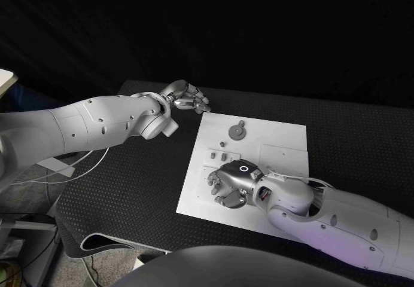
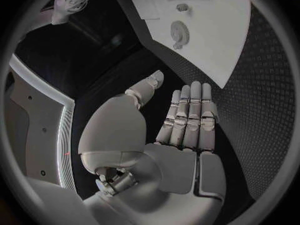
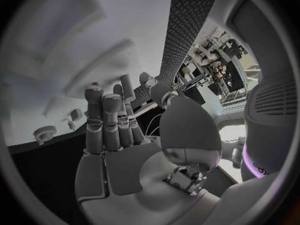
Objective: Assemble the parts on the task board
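- The right hand (image 1: 233, 182) hovers low over the task board's (image 1: 289, 206) near half, fingers bent, holding nothing (a reach, I judge).
- Next: pinch a small part (image 1: 210, 156).
- The gear (image 1: 236, 130) lies farther back.
- The left hand (image 1: 185, 97) waits off-board, empty, fingers extended.

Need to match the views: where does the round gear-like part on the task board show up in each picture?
Head view: the gear-like part lies on the board's far end, near the left hand.
Left wrist view: it lies on the white board beyond the outstretched fingers.
Right wrist view: a small toothed round piece beside the fingers, probably the same part.
Shared landmark: the white task board.
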Available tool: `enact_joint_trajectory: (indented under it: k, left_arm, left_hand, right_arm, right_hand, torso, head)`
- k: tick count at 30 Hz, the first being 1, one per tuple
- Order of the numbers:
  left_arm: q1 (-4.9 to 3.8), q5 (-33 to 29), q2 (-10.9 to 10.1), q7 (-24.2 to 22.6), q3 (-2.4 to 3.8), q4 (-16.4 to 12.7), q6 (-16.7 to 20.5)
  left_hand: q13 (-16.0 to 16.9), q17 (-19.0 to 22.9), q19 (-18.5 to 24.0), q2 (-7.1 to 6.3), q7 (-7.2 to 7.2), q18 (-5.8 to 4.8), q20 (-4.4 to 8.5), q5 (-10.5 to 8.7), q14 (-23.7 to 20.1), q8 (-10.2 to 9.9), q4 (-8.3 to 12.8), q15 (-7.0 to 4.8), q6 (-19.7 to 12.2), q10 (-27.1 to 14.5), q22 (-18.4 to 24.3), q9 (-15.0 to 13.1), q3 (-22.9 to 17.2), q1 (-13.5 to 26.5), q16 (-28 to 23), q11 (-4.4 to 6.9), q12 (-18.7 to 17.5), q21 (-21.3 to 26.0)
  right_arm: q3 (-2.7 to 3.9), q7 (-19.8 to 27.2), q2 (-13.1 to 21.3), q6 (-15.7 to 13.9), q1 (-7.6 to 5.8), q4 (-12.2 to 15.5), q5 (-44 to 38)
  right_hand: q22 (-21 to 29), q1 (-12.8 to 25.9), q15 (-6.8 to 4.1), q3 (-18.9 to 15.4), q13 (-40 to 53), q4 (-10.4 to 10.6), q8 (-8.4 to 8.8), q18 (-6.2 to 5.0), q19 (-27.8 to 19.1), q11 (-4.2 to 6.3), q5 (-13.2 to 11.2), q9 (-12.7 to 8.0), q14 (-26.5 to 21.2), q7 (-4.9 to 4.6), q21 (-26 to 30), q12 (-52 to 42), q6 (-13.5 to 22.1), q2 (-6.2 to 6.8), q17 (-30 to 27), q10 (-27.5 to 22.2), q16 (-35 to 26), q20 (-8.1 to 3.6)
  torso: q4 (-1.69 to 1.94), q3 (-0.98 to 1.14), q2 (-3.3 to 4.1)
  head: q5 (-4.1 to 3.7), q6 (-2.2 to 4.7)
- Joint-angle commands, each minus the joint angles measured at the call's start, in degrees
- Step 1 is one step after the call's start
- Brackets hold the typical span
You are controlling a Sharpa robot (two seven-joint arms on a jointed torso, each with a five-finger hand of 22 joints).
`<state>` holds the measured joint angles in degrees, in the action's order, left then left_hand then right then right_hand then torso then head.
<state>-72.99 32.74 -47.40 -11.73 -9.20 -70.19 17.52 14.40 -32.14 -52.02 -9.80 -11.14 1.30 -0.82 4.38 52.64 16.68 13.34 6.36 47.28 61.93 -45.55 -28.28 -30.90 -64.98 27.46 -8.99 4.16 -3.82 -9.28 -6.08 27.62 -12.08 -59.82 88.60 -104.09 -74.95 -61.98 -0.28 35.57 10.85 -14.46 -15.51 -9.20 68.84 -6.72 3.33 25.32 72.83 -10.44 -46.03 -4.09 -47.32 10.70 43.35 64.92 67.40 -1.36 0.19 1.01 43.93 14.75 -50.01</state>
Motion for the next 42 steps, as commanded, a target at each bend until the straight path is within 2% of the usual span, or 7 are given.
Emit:
enact_joint_trajectory:
  k: [1, 5, 11, 25, 30, 32, 42]
  left_arm:
    - [-0.08, -0.2, 0.0, -0.3, 0.04, -0.1, -0.5]
    - [-0.08, -0.2, 0.0, -0.3, 0.04, -0.1, -0.5]
    - [-0.08, -0.2, 0.0, -0.3, 0.04, -0.1, -0.5]
    - [-0.08, -0.2, 0.0, -0.3, 0.04, -0.1, -0.6]
    - [-0.08, -0.2, 0.0, -0.3, 0.04, -0.1, -0.6]
    - [-0.08, -0.2, 0.0, -0.2, 0.04, -0.1, -0.6]
    - [-0.08, -0.2, -0.1, -0.1, 0.04, -0.1, -0.7]
  left_hand:
    - [-0.1, -0.1, -0.1, 0.06, -0.02, -0.22, -0.15, -0.04, 0.2, 0.4, -0.1, 0.28, -0.6, -0.4, 0.1, 0.0, 0.1, 0.4, -0.3, 0.02, -0.2, 0.0]
    - [-0.1, -0.1, -0.1, 0.08, -0.02, -0.22, -0.15, -0.04, 0.2, 0.4, -0.2, 0.27, -0.6, -0.4, 0.1, 0.0, 0.1, 0.4, -0.3, 0.02, -0.2, 0.0]
    - [-0.1, -0.2, -0.1, 0.09, -0.02, -0.21, -0.15, -0.04, 0.2, 0.4, -0.2, 0.27, -0.6, -0.4, 0.1, 0.0, 0.1, 0.4, -0.4, 0.02, -0.2, 0.0]
    - [-0.1, -0.3, 0.0, 0.09, -0.02, -0.21, -0.15, -0.04, 0.2, 0.4, -0.2, 0.27, -0.6, -0.4, 0.2, 0.0, 0.1, 0.3, -0.5, 0.01, -0.2, 0.0]
    - [-0.1, -0.3, 0.0, 0.1, -0.02, -0.21, -0.15, -0.04, 0.2, 0.4, -0.2, 0.27, -0.6, -0.4, 0.2, 0.0, 0.1, 0.3, -0.5, 0.01, -0.2, 0.0]
    - [-0.1, -0.3, 0.0, 0.11, -0.02, -0.21, -0.15, -0.04, 0.2, 0.4, -0.2, 0.28, -0.6, -0.4, 0.3, 0.0, 0.1, 0.3, -0.5, 0.01, -0.2, 0.0]
    - [-0.1, -0.3, 0.0, 0.11, -0.03, -0.22, -0.16, -0.05, 0.2, 0.4, -0.2, 0.28, -0.6, -0.4, 0.3, 0.0, 0.1, 0.3, -0.5, 0.01, -0.2, 0.0]
  right_arm:
    - [0.01, 0.6, 0.2, -1.8, 0.04, 0.3, 0.2]
    - [0.06, 0.3, 0.6, -3.0, 0.04, 0.7, -0.3]
    - [0.21, -0.1, 1.0, -4.4, 0.04, 1.6, -0.9]
    - [0.39, -0.3, 1.1, -4.7, 0.04, 2.0, -1.2]
    - [0.39, -0.5, 1.0, -4.4, 0.04, 2.0, -1.8]
    - [0.39, -0.6, 1.0, -4.4, 0.04, 2.0, -1.9]
    - [0.39, -0.5, 0.8, -4.5, 0.04, 1.9, -2.0]
  right_hand:
    - [-0.9, -0.6, 0.06, -0.3, 0.3, -0.1, -0.54, -5.8, 0.3, 0.45, 0.0, 0.2, 0.3, 0.05, 0.0, -0.6, -0.9, -0.64, 0.0, 1.2, 0.3, -0.32]
    - [-1.0, -1.4, -0.53, -0.4, 1.0, -0.5, -1.16, -5.8, 0.5, 1.06, 0.0, 0.5, 0.6, 0.16, -0.1, -1.4, -1.7, -1.64, 0.0, 2.9, 0.4, -0.47]
    - [-1.0, -1.6, -0.97, -0.7, 1.7, -0.8, -1.55, -5.8, 0.7, 1.52, 0.0, 0.7, 0.8, 0.27, -0.1, -1.9, -2.2, -1.92, 0.0, 3.9, 0.4, -0.53]
    - [-1.0, -2.2, -1.36, -0.7, 2.8, -1.3, -1.81, -5.8, 0.8, 1.92, 0.0, 0.8, 0.9, 0.39, -0.1, -2.4, -2.4, -2.48, -0.1, 4.7, 0.3, -0.57]
    - [-1.1, -2.9, -1.85, -0.6, 3.9, -1.7, -2.14, -5.8, 0.9, 2.43, 0.0, 1.0, 0.9, 0.61, -0.2, -3.1, -2.8, -3.42, 0.0, 6.0, 0.4, -0.65]
    - [-1.1, -3.8, -2.39, -0.4, 4.9, -2.1, -2.54, -5.8, 0.9, 3.0, 0.0, 1.2, 0.9, 0.97, -0.3, -4.0, -3.5, -4.33, 0.0, 7.3, 0.4, -0.73]
    - [-1.1, -5.3, -2.74, -0.5, 6.8, -2.2, -2.65, -5.8, 0.7, 3.34, 0.0, 1.4, 0.9, 1.18, -0.4, -4.5, -3.6, -5.08, 0.1, 7.7, 0.4, -0.74]
  torso:
    - [0.02, 0.0, -0.01]
    - [0.01, -0.03, -0.02]
    - [-0.02, -0.03, -0.01]
    - [0.02, -0.03, 0.0]
    - [0.0, -0.04, 0.0]
    - [0.0, -0.05, -0.01]
    - [0.02, -0.06, -0.01]
  head:
    - [-0.06, 0.01]
    - [-0.1, 0.01]
    - [-0.17, 0.01]
    - [-0.29, 0.01]
    - [-0.34, 0.01]
    - [-0.37, 0.01]
    - [-0.39, 0.01]
